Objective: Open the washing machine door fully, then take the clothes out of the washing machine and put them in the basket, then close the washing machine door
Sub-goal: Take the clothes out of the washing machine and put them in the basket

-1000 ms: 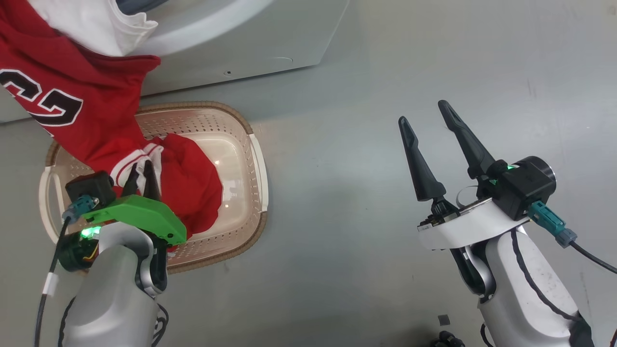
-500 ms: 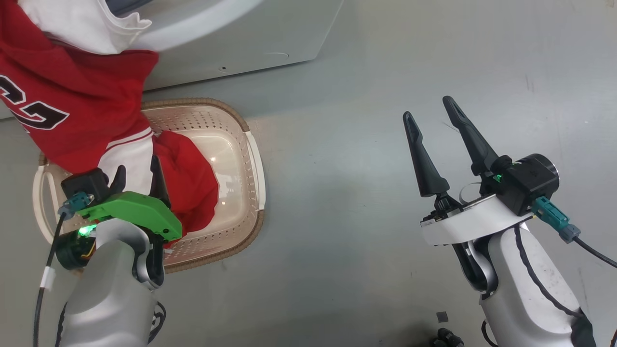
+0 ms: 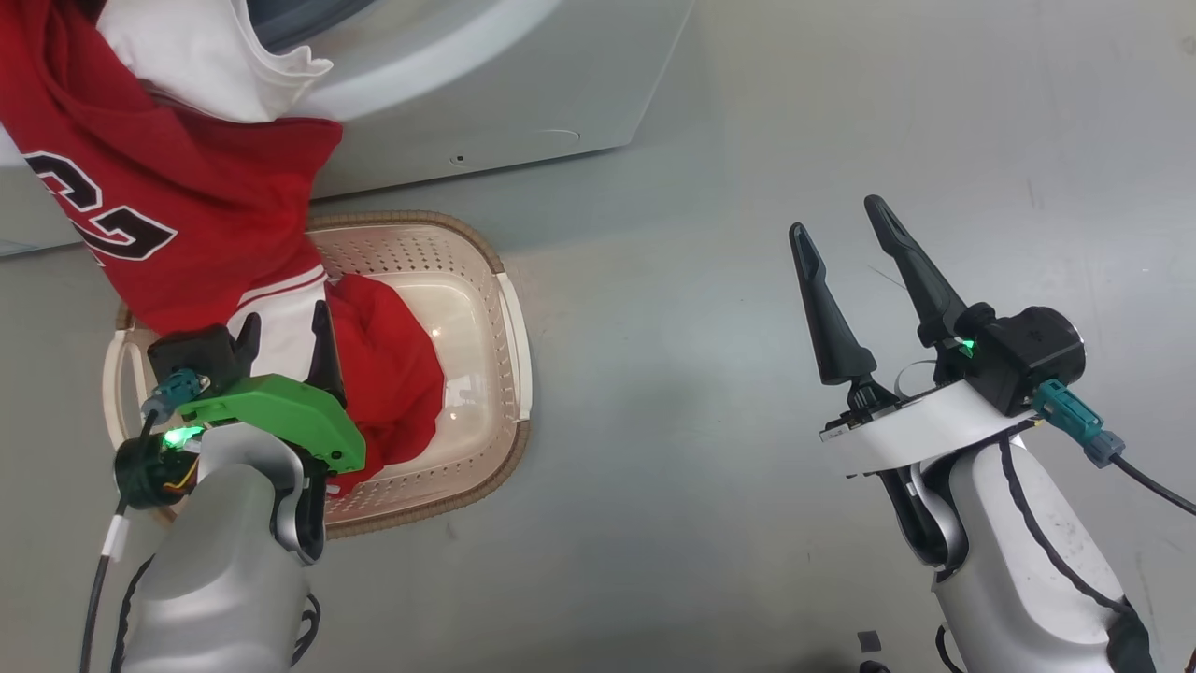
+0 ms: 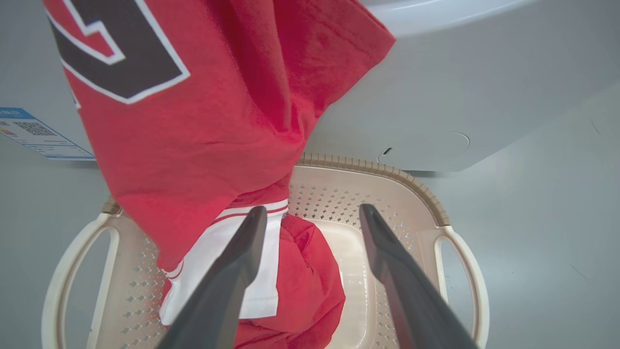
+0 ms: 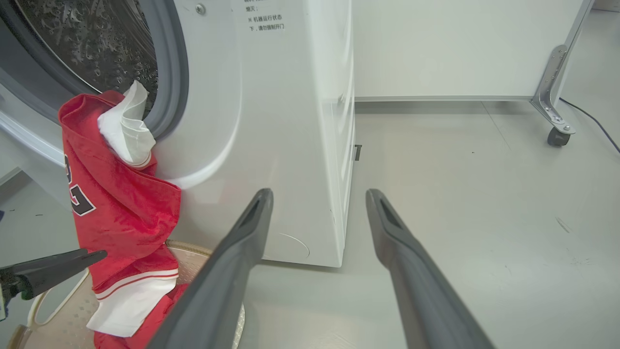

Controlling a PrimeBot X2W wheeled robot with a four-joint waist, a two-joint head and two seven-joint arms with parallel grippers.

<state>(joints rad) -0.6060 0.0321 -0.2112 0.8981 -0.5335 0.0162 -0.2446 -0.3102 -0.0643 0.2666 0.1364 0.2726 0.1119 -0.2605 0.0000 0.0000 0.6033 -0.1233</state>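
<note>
Now, basket [image 3: 411, 221] holding clothes [image 3: 392, 374], jersey [image 3: 187, 215] trailing from drum [image 5: 97, 39], left claw [image 3: 285, 320], right claw [image 3: 835, 215] spread

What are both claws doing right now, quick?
Left claw: open, holding nothing.
Right claw: open, holding nothing.

Red jersey [image 5: 121, 213] hanging from washing machine [image 5: 271, 121] into basket [image 5: 53, 315], right claw [image 5: 318, 195] spread
</note>
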